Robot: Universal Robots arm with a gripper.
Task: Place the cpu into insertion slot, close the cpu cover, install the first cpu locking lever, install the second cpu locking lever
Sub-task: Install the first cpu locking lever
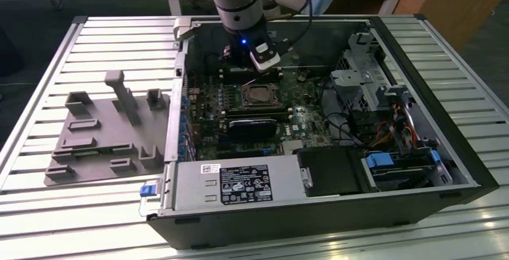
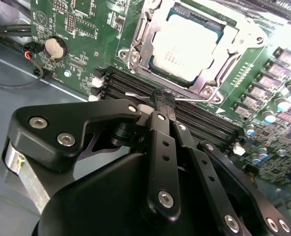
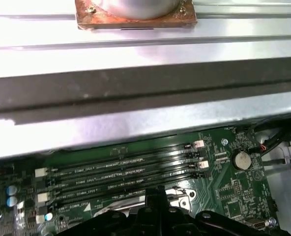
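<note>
Probably the lever stage: the cpu (image 2: 187, 46) sat in the insertion slot (image 2: 204, 17), w/ the cpu cover (image 2: 135, 53) apparently down round it in the second wrist view. The gripper (image 2: 164, 97) had its fingers pressed together, nothing seen between them, tips just beside the socket's edge over the memory slots (image 2: 123, 82). To do it well, I'd judge: keep tips low, push the lever's end only, don't scrape those slots. A thin metal lever could be made out along the socket's edge. The second wrist view gave socket detail; the exterior view gave the arm's place inside the pc case (image 1: 318, 224), plus a grey parts holder (image 1: 104, 135) outside.
</note>
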